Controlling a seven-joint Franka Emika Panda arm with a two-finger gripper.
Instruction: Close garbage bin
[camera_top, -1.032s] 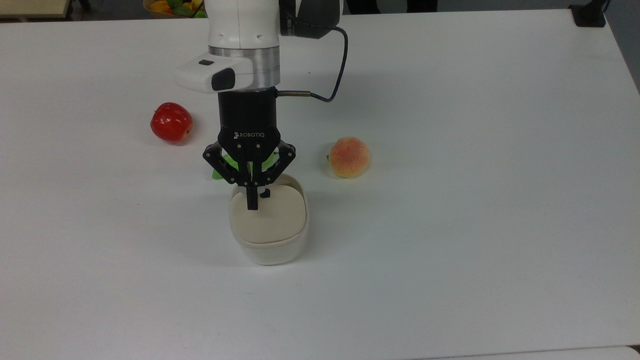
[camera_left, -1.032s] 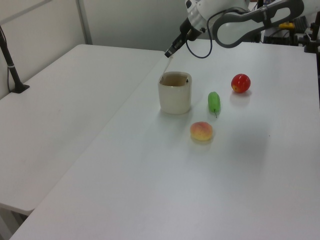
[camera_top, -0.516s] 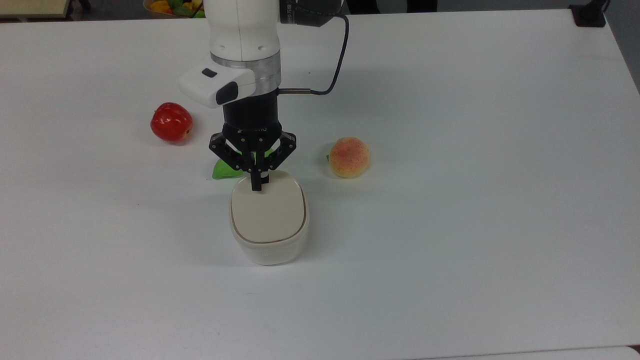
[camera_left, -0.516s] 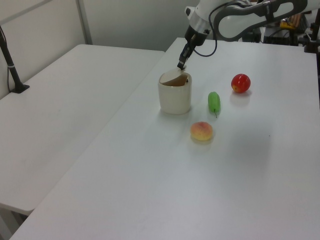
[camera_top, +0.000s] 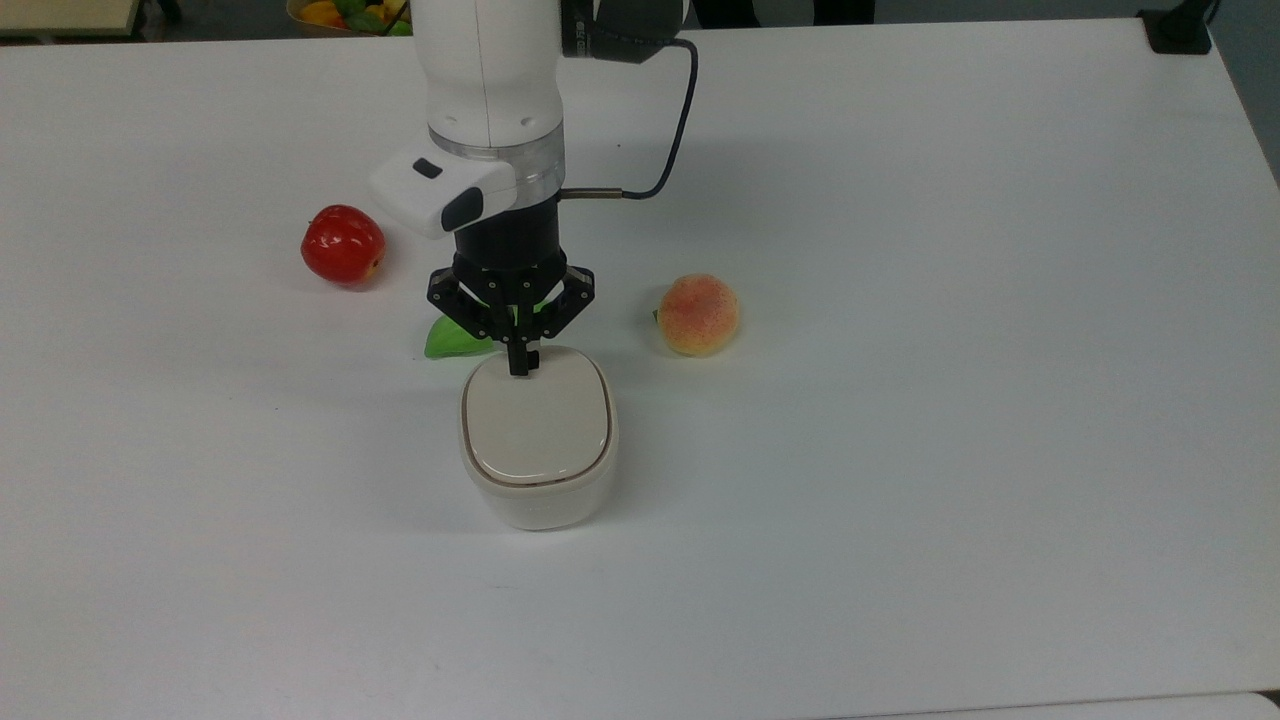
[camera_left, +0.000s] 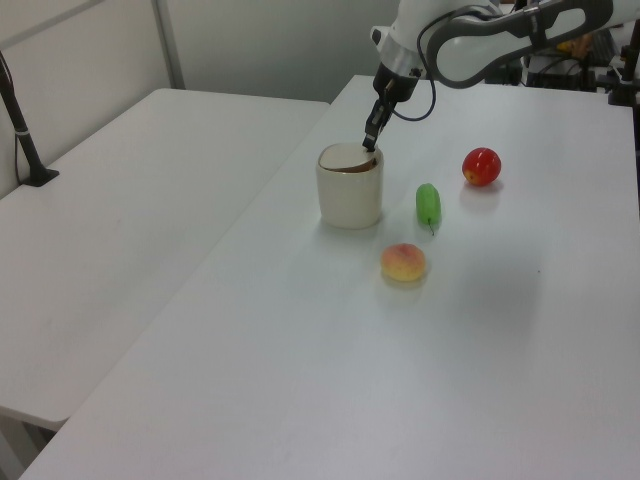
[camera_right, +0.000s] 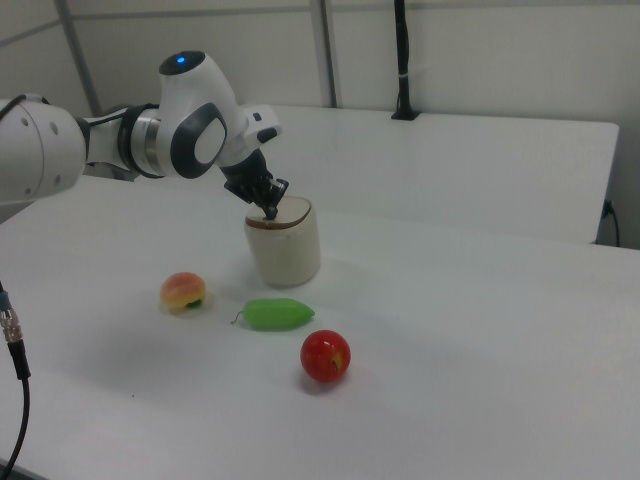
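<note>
Pressing near the lid's rear edge, the closed gripper (camera_top: 519, 366) is being used; the garbage bin (camera_top: 538, 436), judged light and stiff, is being shut.

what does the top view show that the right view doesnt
Top view alone: the whole flat lid face of the bin from above, a cable looping off the arm, and a bowl of fruit at the far edge.

Right view alone: the bin's side wall, the whole green fruit lying in front of it, a second table behind, and a black post.

Both: the gripper shut, tip down on the lid's edge, plus the apple and peach on the table.
</note>
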